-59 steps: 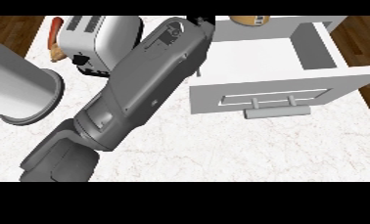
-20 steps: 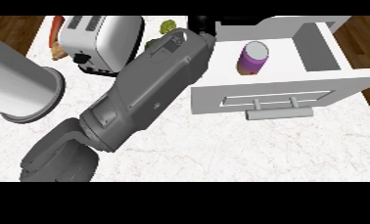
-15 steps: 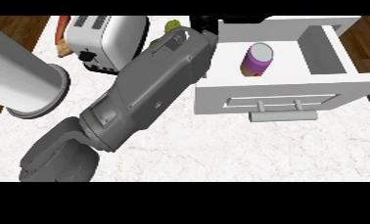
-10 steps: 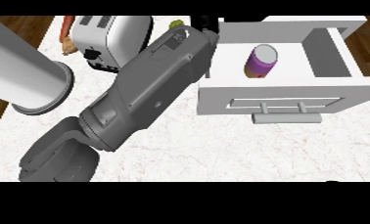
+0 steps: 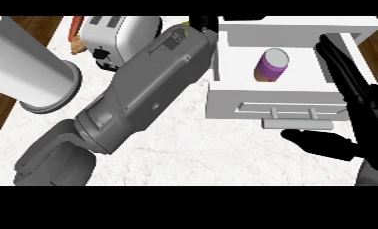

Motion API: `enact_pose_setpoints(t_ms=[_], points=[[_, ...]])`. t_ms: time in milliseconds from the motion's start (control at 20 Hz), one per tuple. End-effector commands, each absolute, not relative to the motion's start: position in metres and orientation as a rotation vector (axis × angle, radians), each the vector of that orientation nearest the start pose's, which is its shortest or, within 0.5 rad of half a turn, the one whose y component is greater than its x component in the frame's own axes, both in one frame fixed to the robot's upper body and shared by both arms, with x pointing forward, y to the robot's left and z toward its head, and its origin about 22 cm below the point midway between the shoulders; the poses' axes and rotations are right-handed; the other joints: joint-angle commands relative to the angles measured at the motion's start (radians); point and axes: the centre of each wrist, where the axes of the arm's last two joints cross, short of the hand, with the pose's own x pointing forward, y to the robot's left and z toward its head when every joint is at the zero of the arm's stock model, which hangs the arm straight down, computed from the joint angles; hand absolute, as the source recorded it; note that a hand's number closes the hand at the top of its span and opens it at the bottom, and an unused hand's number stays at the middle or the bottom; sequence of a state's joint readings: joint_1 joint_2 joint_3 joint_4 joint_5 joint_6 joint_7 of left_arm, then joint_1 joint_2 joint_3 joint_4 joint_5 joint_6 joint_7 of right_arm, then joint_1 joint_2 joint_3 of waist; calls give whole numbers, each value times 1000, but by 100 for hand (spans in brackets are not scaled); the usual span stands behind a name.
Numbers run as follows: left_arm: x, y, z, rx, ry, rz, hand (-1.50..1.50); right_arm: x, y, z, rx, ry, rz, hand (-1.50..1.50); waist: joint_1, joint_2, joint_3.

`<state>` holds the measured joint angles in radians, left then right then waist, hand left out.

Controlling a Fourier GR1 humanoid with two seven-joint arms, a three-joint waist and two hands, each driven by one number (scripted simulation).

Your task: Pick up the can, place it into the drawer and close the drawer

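The purple-labelled cylindrical can (image 5: 271, 65) stands upright inside the open white drawer (image 5: 273, 104), its long axis vertical and pale top facing up. The black right hand (image 5: 363, 123) lies beside the drawer's right wall, fingers straight, thumb spread, holding nothing. The left hand (image 5: 201, 22) is too hidden to tell.

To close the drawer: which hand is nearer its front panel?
The right hand, open beside the front panel; the left hand is at the far corner of the drawer.
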<state>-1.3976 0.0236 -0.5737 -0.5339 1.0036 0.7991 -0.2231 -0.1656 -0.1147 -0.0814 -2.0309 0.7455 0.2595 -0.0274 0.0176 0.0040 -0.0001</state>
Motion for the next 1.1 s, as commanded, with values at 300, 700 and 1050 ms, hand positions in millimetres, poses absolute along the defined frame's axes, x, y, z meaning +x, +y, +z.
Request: enact_pose_setpoints(t_ms=[300,700,1050], points=[[415,6,193,-11,-1696,130,-150,319,-192,115,-900,-1832,1104,-150,31,-2,0],[422,48,204,53,-1720,177,-150,368,-192,81,-1025,-1712,1125,-150,25,-2,1],[414,83,196,40,-1700,169,-150,403,-203,57,-1098,-1631,1167,-150,36,2,1]])
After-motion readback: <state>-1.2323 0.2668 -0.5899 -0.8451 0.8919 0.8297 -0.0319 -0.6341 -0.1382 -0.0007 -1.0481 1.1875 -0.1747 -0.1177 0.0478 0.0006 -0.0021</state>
